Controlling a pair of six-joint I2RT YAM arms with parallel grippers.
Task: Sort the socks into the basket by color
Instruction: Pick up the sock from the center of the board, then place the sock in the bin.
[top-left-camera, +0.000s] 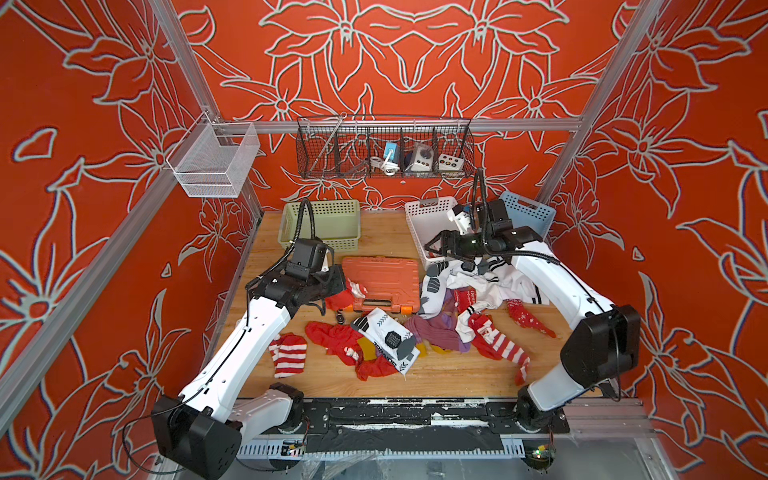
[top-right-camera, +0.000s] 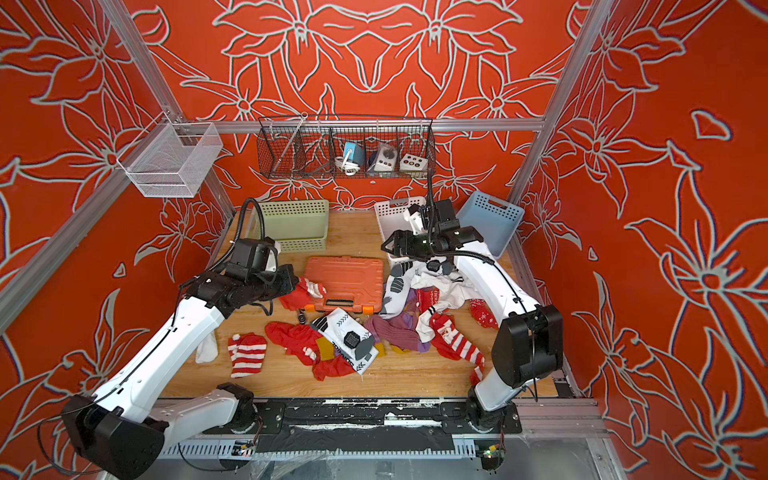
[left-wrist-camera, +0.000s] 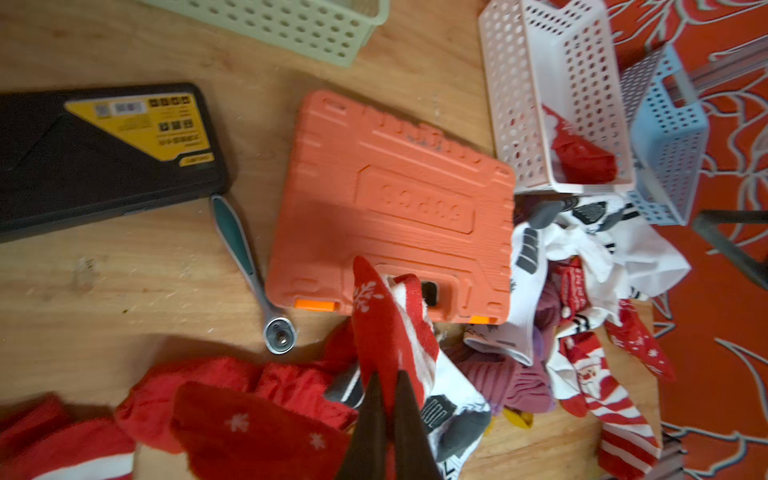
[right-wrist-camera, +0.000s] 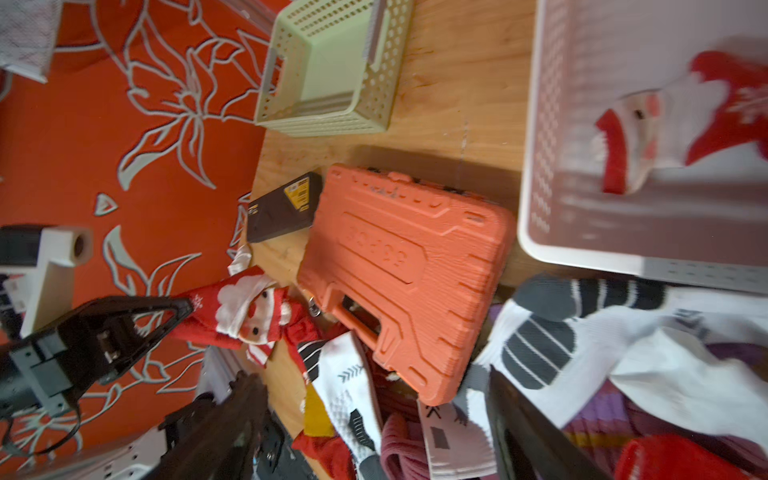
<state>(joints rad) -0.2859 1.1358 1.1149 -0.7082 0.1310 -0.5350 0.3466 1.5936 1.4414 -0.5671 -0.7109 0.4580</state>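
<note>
My left gripper (left-wrist-camera: 386, 380) is shut on a red sock (left-wrist-camera: 374, 324) with snowflakes and a Santa face (right-wrist-camera: 249, 311), lifted at the orange case's near left corner (top-left-camera: 351, 291). My right gripper (top-left-camera: 432, 245) hangs open and holds nothing over the near rim of the white basket (top-left-camera: 430, 203); its fingers (right-wrist-camera: 245, 399) are spread wide. One red Santa sock (right-wrist-camera: 665, 120) lies in that basket. Across the table lie white socks (top-left-camera: 478, 278), purple socks (top-left-camera: 432, 328), a red striped sock (top-left-camera: 286, 353) and other red ones (top-left-camera: 332, 336). A green basket (top-left-camera: 320, 205) and a blue basket (top-left-camera: 528, 208) stand at the back.
An orange tool case (top-left-camera: 382, 286) lies mid-table between the arms. A black case (left-wrist-camera: 104, 145) and a ratchet wrench (left-wrist-camera: 249, 266) lie beside it under my left arm. A dark wire rack (top-left-camera: 384, 145) and a white mesh bin (top-left-camera: 216, 160) hang on the frame above.
</note>
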